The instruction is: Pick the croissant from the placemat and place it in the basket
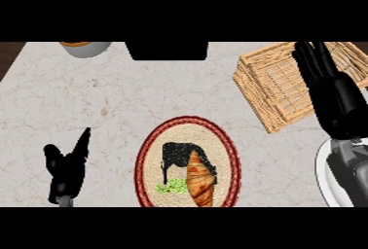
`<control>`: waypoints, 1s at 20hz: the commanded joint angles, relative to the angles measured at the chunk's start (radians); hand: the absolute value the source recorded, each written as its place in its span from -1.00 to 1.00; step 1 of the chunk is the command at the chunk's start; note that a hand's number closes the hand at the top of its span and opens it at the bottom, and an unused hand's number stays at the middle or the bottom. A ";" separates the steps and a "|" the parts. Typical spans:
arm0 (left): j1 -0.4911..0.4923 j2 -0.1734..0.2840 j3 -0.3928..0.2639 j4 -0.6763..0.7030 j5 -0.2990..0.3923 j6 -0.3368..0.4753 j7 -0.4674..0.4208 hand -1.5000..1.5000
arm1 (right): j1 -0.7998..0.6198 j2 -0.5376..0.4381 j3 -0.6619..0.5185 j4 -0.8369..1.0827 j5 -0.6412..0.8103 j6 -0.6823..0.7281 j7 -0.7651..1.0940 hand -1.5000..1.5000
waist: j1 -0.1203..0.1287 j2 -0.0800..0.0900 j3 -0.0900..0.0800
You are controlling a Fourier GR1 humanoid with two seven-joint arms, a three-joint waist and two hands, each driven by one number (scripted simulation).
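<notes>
A golden-brown croissant (pixel 200 182) lies on the oval woven placemat (pixel 152 151) with a red rim, near the lower middle of the head view. Beside the croissant sit a dark shape and a small green patch. The wicker basket (pixel 277 82) stands at the upper right, tilted. My right hand (pixel 332 92) reaches up over the basket's right part with straight fingers, holding nothing. My left hand (pixel 66 168) rests open at the lower left, fingers up, well left of the placemat.
A grey bowl (pixel 86 47) with something orange inside is at the back left. A black object (pixel 167 50) sits at the back middle. A white plate's rim (pixel 321 170) shows at the right edge under my right forearm.
</notes>
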 commanded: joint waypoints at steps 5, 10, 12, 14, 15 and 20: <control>0.039 0.051 -0.086 -0.097 -0.035 -0.051 0.114 0.00 | -0.161 0.191 0.364 0.037 0.072 0.149 0.041 1.00 | 0.093 -0.007 -0.015; 0.032 0.071 -0.106 -0.092 -0.030 -0.086 0.144 0.00 | -0.171 0.331 0.732 0.108 0.224 0.248 0.050 1.00 | 0.097 -0.013 -0.016; 0.036 0.086 -0.088 -0.086 -0.030 -0.077 0.156 0.00 | -0.177 0.403 0.842 0.151 0.374 0.150 0.084 -1.00 | 0.059 -0.025 -0.016; 0.060 0.072 -0.082 -0.078 -0.031 -0.052 0.153 0.00 | -0.189 0.470 0.921 0.183 0.492 0.063 0.168 -1.00 | 0.035 -0.032 -0.016; 0.055 0.062 -0.100 -0.069 -0.049 -0.043 0.154 0.00 | -0.217 0.471 0.962 0.199 0.516 0.045 0.227 -1.00 | 0.034 -0.033 -0.017; 0.079 0.083 -0.077 -0.070 -0.024 -0.069 0.134 0.00 | -0.484 0.431 0.951 0.264 0.784 0.142 0.494 -1.00 | 0.000 -0.054 -0.021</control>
